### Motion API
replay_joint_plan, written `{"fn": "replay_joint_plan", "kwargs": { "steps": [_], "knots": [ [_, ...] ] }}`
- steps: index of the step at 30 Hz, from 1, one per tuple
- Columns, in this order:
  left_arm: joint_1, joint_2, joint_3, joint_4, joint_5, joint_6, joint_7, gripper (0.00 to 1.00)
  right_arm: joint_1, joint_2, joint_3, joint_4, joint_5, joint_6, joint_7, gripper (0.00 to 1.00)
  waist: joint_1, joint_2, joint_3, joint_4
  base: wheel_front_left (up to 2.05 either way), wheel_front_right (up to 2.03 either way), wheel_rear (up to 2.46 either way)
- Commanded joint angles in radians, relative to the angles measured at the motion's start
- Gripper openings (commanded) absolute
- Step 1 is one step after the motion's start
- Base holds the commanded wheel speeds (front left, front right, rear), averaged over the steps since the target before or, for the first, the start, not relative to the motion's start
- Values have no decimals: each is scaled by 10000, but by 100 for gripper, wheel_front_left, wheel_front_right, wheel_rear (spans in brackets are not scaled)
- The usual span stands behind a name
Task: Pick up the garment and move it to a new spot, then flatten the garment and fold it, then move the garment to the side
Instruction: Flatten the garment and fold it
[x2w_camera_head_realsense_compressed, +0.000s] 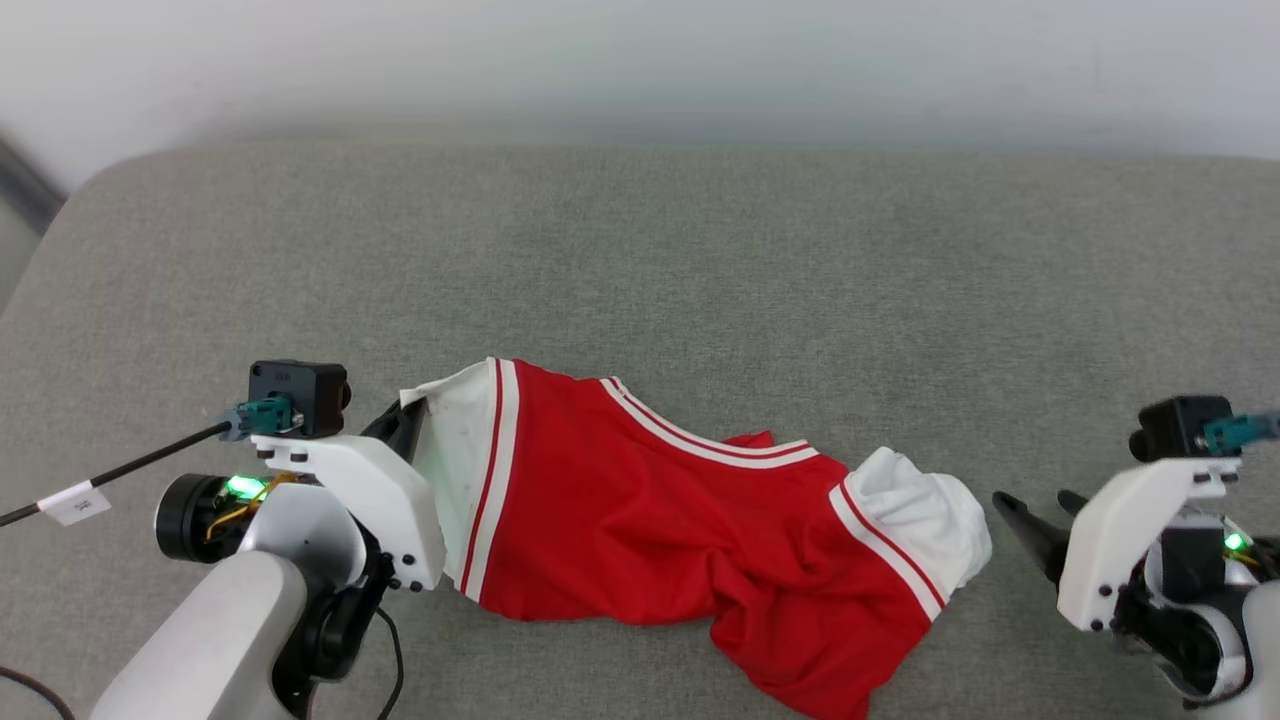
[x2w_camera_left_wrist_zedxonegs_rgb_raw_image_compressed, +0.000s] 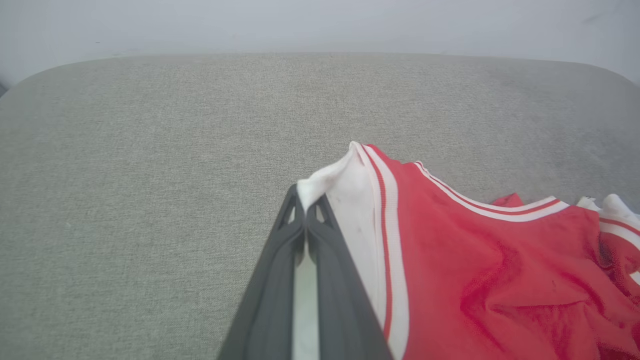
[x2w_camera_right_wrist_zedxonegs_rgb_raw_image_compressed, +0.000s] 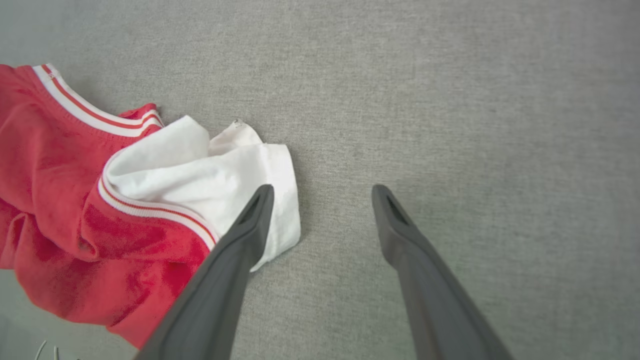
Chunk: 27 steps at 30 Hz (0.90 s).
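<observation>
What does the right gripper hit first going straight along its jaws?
Likely bare grey cushion: the right gripper, jaws open, aims just past the white sleeve of the garment. One finger may graze it; depth unclear.

Indoor room: grey fabric cushion (x2w_camera_head_realsense_compressed: 640, 250), plain pale wall (x2w_camera_head_realsense_compressed: 640, 60).

Nothing here can be read. A small white tag (x2w_camera_head_realsense_compressed: 75, 503) is wrapped on the black cable (x2w_camera_head_realsense_compressed: 150, 462) at about nine o'clock from the shirt (x2w_camera_head_realsense_compressed: 640, 500). It carries dark print too small to make out. The black box (x2w_camera_head_realsense_compressed: 297, 397) at about ten o'clock from the shirt has a faint mark on its top face, too blurred to read.
</observation>
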Motion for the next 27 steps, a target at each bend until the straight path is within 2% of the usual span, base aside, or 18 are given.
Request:
{"fn": "replay_joint_plan", "kwargs": {
  "steps": [1, 4, 9, 18, 20, 22, 27],
  "knots": [
    [-138, 26, -21, -220, 108, 58, 18, 0, -567, -190, 296, 219, 265, -5, 516, 100, 0, -1, 370, 233, 0, 0, 0],
    [-364, -65, -124, -495, 225, 28, 22, 0, -1346, -539, 906, 608, 459, -7, 1142, 100, 0, -1, 752, 467, 0, 0, 0],
    [-701, -213, -268, -558, 257, -128, 12, 0, -2311, -1029, 2133, 1432, 794, -7, 1509, 100, 0, -1, 1227, 768, 0, 0, 0],
    [-855, -346, -358, -276, 175, -324, -50, 0, -2449, -1143, 4075, 3210, 1864, -4, 2430, 100, 0, -1, 1435, 924, 0, 0, 0],
    [-852, -370, -368, -190, 122, -359, -28, 0, -2452, -1102, 4396, 3472, 2139, 1, 2574, 0, 0, -1, 1434, 930, 0, 0, 0],
    [-823, -312, -347, -86, 65, -405, 25, 0, -2575, -1122, 4643, 3567, 2307, 10, 2574, 0, 0, -1, 1395, 891, 0, 0, 0],
    [-768, -164, -246, 179, -29, -414, 5, 0, -3350, -1590, 4733, 3530, 2259, -9, 1650, 0, 0, -1, 1077, 735, 0, 0, 0]
  ]
}}
